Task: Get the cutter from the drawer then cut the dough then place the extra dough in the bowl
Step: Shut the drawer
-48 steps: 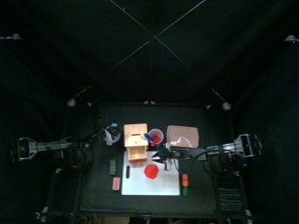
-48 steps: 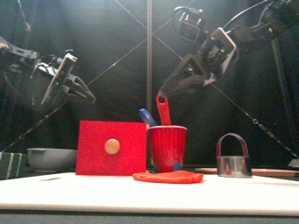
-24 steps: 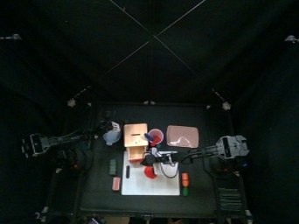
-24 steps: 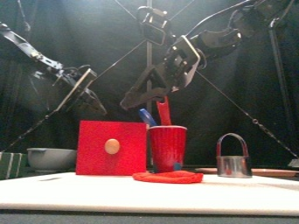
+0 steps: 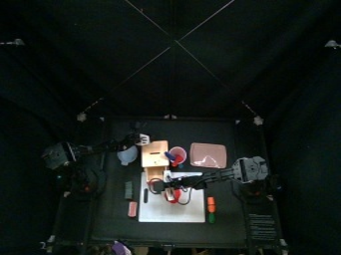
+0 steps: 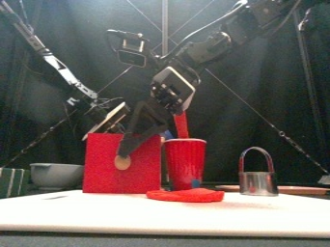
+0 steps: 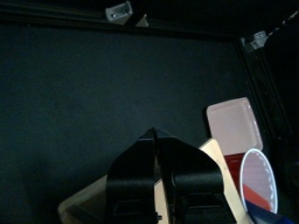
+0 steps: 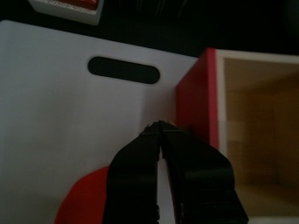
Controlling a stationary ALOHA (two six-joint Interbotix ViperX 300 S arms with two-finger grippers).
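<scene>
The wooden box with its red drawer front stands on the white board, drawer pulled out. My right gripper hangs shut just before the drawer front, nothing between its fingers; its tips sit near the front's round knob. The flat red dough lies on the board in front of the red cup. The metal cutter stands upright on the board at the right. My left gripper, shut and holding nothing, hovers behind the box. The blue-grey bowl sits at the left.
A pink tray lies at the back right beside the cup. Small toy foods lie at the board's right edge, and a green and a red piece left of it.
My right arm has swung left and down, from above the cup to the front of the drawer. The left gripper has come closer in behind the box.
</scene>
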